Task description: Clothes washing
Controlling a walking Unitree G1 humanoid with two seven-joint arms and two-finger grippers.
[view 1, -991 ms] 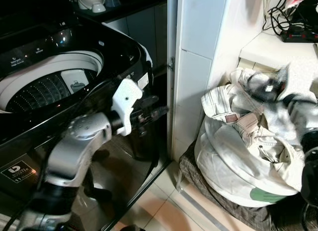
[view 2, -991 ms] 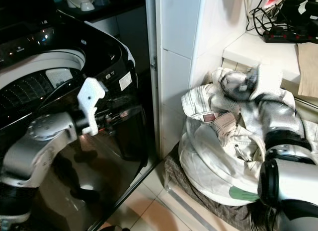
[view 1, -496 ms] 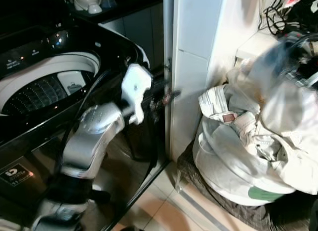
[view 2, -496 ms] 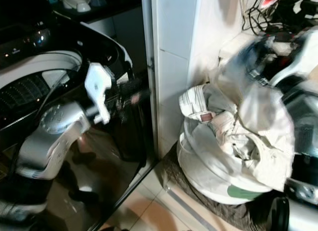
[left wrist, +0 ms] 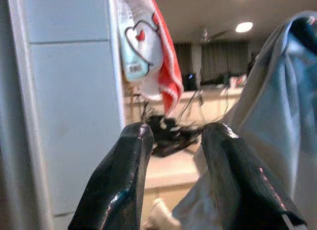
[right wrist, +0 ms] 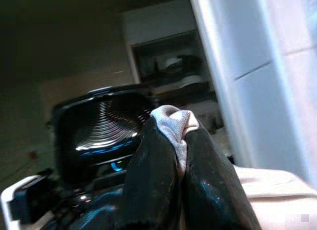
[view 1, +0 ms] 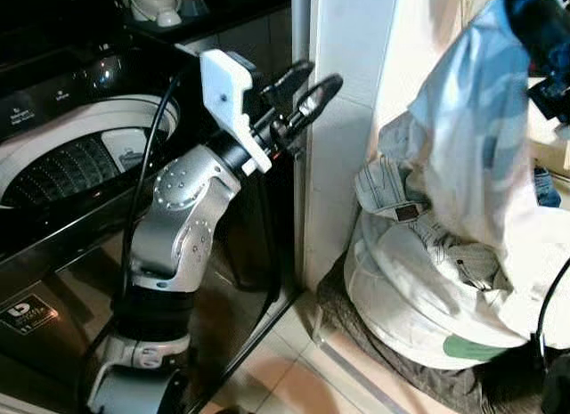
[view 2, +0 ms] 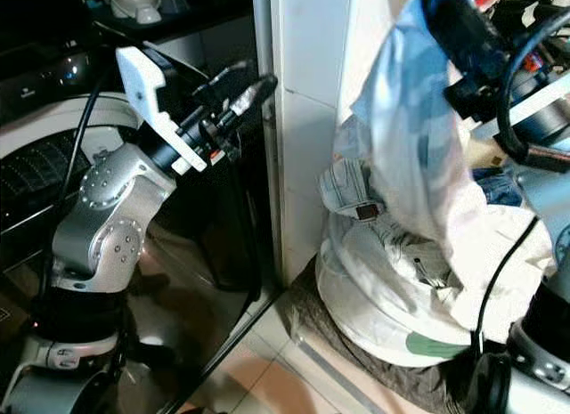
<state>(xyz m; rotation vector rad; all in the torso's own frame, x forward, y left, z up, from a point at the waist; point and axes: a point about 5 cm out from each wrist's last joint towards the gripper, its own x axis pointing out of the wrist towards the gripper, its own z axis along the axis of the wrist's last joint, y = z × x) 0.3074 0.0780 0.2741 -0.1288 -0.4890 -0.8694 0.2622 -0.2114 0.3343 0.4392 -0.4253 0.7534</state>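
A pale shirt (view 1: 472, 147) hangs from the right tool (right wrist: 171, 156), whose fingers (right wrist: 153, 175) are clenched on a fold of its cloth, high at the right above the laundry pile (view 1: 427, 289). The shirt's lower part drapes down onto the pile, which sits on a dark mat (view 1: 392, 365) on the floor beside a white tiled wall (view 1: 343, 120). The left tool (view 1: 307, 89) is raised near the wall's edge, fingers (left wrist: 119, 180) parted and holding nothing. The washer (view 1: 80, 147) stands at the left with its drum open.
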